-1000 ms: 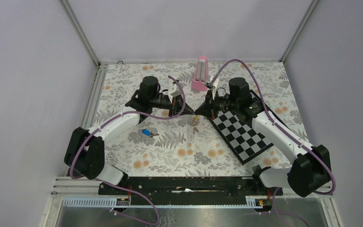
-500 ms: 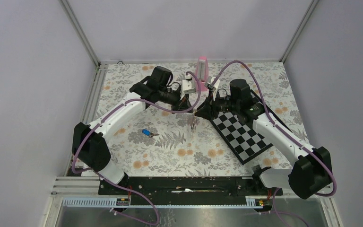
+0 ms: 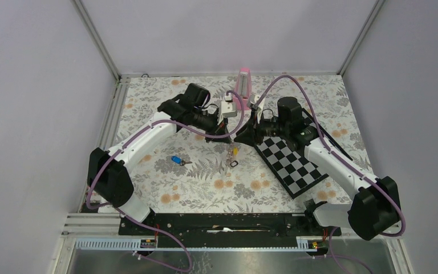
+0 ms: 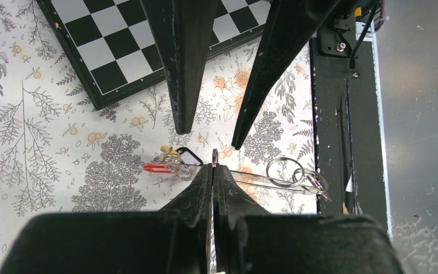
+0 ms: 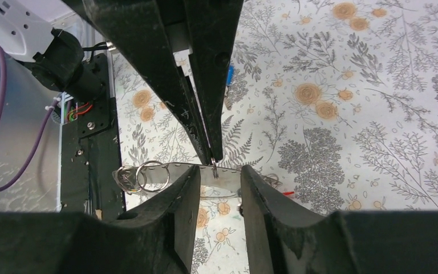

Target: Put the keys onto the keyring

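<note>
My left gripper (image 3: 228, 138) (image 4: 213, 166) is shut on a small silver ring (image 4: 214, 156) of the keyring. It holds the grey strap (image 4: 251, 176) above the table. Larger silver rings (image 4: 282, 171) hang at one end of the strap. A red piece (image 4: 157, 168) and the yellow key (image 3: 235, 152) hang at the other end. My right gripper (image 3: 240, 136) (image 5: 219, 169) is open, and its fingers (image 5: 185, 194) point at the small ring at the left gripper's tips. The blue key (image 3: 176, 160) lies on the table to the left, away from both grippers.
A black-and-white checkerboard (image 3: 293, 162) lies under the right arm. A pink metronome-like block (image 3: 242, 88) stands at the back centre. The black base rail (image 3: 222, 222) runs along the near edge. Frame posts stand at the back corners.
My left arm has turned its gripper beside the right gripper and still holds the keyring off the table. The keyring still hangs between the two grippers.
</note>
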### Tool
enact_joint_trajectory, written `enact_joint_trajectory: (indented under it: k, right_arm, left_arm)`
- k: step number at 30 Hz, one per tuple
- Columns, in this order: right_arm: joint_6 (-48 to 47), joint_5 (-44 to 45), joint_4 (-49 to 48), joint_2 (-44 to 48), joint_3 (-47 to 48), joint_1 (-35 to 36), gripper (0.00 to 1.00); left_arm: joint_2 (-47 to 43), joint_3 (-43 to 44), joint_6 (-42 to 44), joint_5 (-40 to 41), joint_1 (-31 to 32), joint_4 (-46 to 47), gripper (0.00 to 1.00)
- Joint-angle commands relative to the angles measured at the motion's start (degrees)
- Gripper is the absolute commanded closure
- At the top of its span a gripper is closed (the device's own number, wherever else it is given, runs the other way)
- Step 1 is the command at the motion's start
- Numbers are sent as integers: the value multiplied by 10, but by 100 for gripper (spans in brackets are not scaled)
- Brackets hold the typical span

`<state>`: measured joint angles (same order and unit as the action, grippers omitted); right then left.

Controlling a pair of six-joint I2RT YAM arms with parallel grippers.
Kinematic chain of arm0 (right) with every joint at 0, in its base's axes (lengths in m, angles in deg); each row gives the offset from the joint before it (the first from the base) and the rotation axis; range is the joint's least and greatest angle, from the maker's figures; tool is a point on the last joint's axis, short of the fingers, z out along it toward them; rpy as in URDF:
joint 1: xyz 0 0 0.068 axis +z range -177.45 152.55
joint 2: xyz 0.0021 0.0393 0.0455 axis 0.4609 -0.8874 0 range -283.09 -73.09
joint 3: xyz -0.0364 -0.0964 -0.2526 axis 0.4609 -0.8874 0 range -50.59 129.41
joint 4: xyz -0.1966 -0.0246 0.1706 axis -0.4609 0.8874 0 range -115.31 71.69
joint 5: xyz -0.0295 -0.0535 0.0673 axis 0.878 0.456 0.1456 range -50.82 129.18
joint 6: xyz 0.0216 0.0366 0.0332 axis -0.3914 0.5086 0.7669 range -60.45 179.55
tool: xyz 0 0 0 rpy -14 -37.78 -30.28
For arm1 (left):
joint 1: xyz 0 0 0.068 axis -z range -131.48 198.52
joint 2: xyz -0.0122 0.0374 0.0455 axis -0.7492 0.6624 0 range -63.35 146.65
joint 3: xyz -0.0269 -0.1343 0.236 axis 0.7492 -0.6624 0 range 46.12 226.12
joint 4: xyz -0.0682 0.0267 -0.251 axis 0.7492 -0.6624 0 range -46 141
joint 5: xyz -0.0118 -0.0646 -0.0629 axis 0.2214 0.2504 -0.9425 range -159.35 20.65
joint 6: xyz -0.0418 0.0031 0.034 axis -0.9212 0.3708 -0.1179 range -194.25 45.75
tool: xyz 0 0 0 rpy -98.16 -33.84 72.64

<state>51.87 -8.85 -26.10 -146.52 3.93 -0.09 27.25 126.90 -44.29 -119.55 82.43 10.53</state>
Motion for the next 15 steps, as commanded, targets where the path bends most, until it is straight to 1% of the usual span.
enact_joint_trajectory:
  k: [1,7,11,15]
  right_arm:
    - [-9,-45,-37,8,-12,-2,62]
    - [-10,-59,-46,4,-22,-1,65]
    - [-11,-62,-47,4,-25,-1,71]
    - [-8,-65,-52,2,-26,-1,81]
  left_arm:
    - [-3,35,-11,-40,2,14,100]
    - [1,40,-23,-53,3,14,100]
    - [4,41,-27,-55,2,14,100]
    - [5,40,-28,-62,2,14,100]
